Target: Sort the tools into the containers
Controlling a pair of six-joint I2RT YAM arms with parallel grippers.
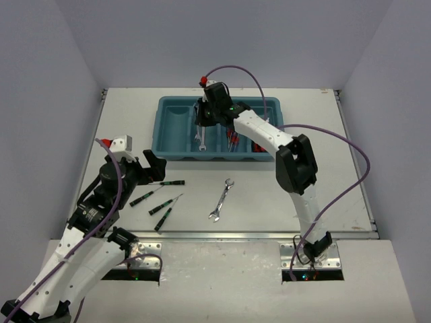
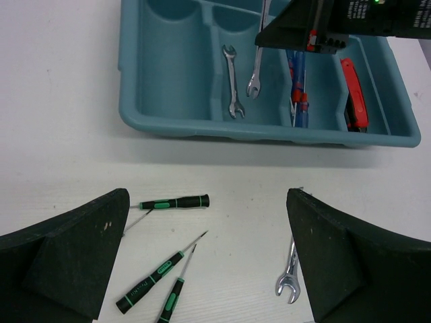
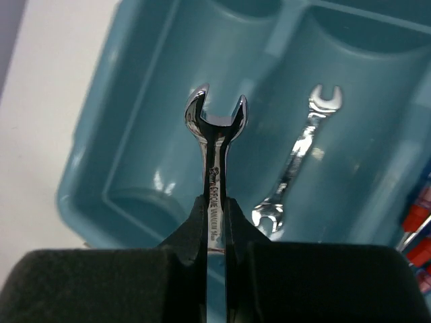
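Wrench (image 3: 215,134) clamped in right claw (image 3: 215,229), held above tray (image 3: 87,188). Left claw (image 2: 209,259) spread wide over precision screwdrivers (image 2: 151,279) on desk (image 2: 60,134).

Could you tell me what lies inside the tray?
A loose wrench, blue screwdrivers and a red utility knife lie in separate compartments; the right fingers, gripping a second wrench, hide the far ends.

The wrench (image 3: 214,168) is polished metal; the teal tray (image 3: 135,134) smooth, slightly glossy plastic.
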